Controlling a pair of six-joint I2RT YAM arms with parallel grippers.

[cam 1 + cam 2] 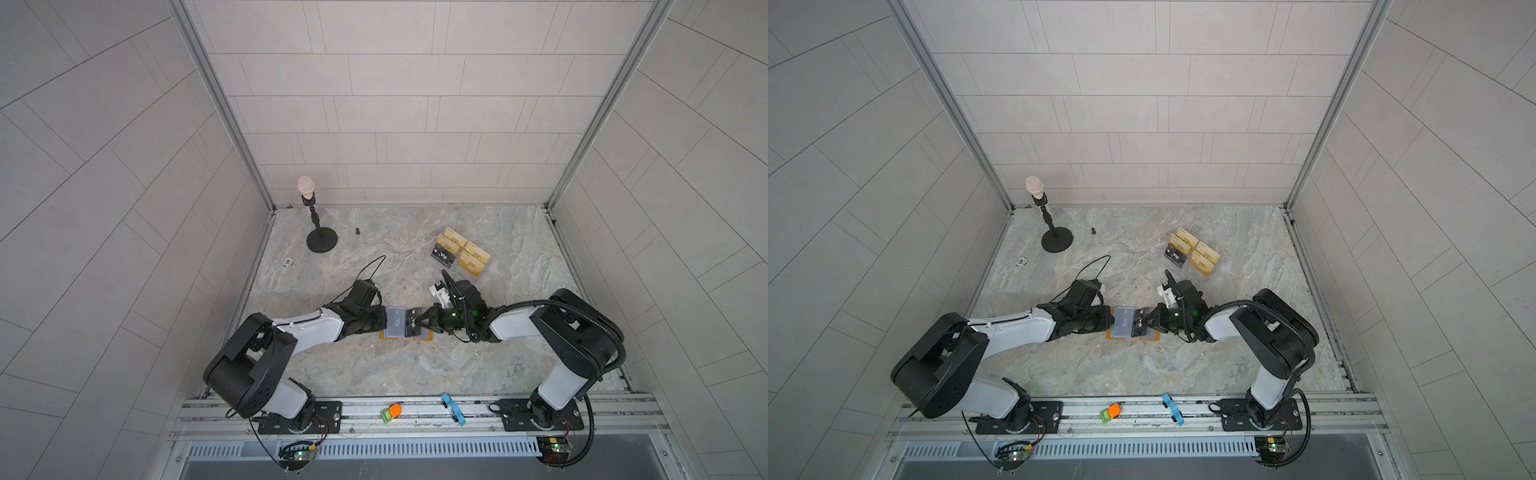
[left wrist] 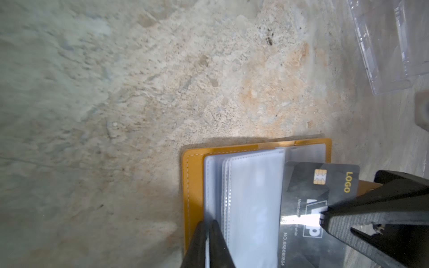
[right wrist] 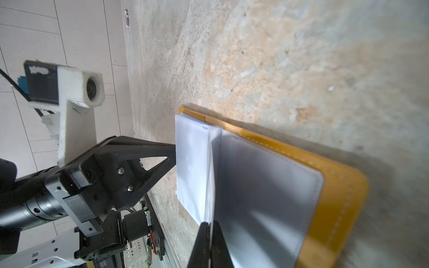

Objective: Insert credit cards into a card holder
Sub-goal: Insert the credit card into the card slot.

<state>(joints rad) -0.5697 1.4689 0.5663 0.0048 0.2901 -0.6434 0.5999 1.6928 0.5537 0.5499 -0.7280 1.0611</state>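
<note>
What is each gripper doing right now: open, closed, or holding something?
Left gripper: jaws closed on a clear sleeve of the card holder.
Right gripper: jaws closed on a black Vip credit card.
</note>
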